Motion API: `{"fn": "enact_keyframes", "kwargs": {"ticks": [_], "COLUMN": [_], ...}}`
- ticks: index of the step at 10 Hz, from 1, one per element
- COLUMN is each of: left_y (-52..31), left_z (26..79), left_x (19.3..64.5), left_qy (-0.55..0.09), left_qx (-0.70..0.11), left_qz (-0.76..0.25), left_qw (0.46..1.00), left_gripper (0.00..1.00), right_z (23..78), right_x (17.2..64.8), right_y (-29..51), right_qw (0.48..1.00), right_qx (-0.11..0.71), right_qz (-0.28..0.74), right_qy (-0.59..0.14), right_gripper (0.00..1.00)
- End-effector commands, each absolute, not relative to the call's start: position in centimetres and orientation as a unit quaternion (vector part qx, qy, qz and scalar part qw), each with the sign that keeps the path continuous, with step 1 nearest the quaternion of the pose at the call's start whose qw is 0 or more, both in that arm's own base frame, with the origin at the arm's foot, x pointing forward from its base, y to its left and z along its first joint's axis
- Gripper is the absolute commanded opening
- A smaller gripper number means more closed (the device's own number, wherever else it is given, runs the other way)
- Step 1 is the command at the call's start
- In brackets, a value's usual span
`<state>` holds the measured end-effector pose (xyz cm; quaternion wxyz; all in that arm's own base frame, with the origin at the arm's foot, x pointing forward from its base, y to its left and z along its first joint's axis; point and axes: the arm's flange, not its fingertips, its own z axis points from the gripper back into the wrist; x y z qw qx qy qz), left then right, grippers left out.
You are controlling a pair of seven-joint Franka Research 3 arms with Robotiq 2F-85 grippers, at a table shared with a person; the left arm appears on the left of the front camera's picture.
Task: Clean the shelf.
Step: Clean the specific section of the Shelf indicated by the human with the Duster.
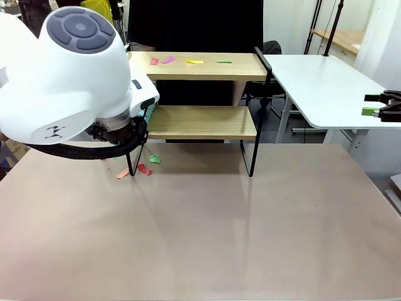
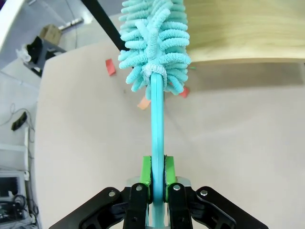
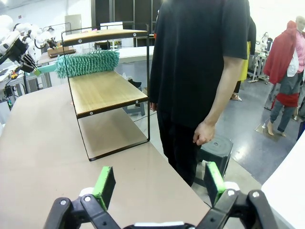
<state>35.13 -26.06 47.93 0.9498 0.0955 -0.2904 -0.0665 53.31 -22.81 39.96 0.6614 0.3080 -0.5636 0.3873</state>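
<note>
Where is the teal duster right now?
Front-view left: teal duster clamped in the left gripper, head at the left end of the lower board of the shelf.

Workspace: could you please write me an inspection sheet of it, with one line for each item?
Surface: beige table, no damage seen.
Job's things: shelf stands at the far side; teal duster has its head between the two boards, at the left end.
Clutter: paper scraps on the top board; fallen scraps on the table by the shelf's left front leg.
Hands: left hand shut on the duster's handle; right hand open, holding nothing, off to the right.
Cables: black cable looped under the left wrist.
Surroundings: person in black behind the shelf; white table to the right.
</note>
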Motion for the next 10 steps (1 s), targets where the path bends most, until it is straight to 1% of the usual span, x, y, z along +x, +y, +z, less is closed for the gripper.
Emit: {"fn": "enact_keyframes", "kwargs": {"ticks": [1, 3, 4, 5, 7, 8, 9, 10], "left_y": [-26.3, -26.0, -25.8, -25.7, -26.3, -27.0, -28.0, -28.8], "left_z": [47.6, 47.3, 47.4, 47.8, 48.8, 49.2, 49.7, 50.3], "left_x": [36.3, 36.7, 36.7, 36.6, 35.5, 34.7, 33.3, 32.4], "left_qy": [-0.266, -0.250, -0.249, -0.252, -0.272, -0.287, -0.315, -0.335], "left_qx": [0.069, 0.083, 0.102, 0.140, 0.209, 0.229, 0.250, 0.248], "left_qz": [-0.078, -0.070, -0.059, -0.027, 0.016, 0.034, 0.053, 0.043], "left_qw": [0.958, 0.962, 0.961, 0.957, 0.939, 0.930, 0.914, 0.908], "left_gripper": [0.13, 0.13, 0.13, 0.13, 0.13, 0.13, 0.13, 0.13], "right_z": [40.3, 40.3, 40.3, 40.3, 40.3, 40.3, 40.3, 40.3], "right_x": [53.4, 53.4, 53.4, 53.4, 53.4, 53.4, 53.4, 53.4], "right_y": [-22.6, -22.6, -22.6, -22.6, -22.6, -22.6, -22.6, -22.6], "right_qw": [0.660, 0.660, 0.660, 0.660, 0.660, 0.660, 0.660, 0.660], "right_qx": [0.306, 0.306, 0.306, 0.306, 0.306, 0.306, 0.306, 0.306], "right_qz": [0.388, 0.388, 0.388, 0.388, 0.388, 0.388, 0.388, 0.388], "right_qy": [-0.565, -0.565, -0.565, -0.565, -0.565, -0.565, -0.565, -0.565], "right_gripper": [1.00, 1.00, 1.00, 1.00, 1.00, 1.00, 1.00, 1.00]}}
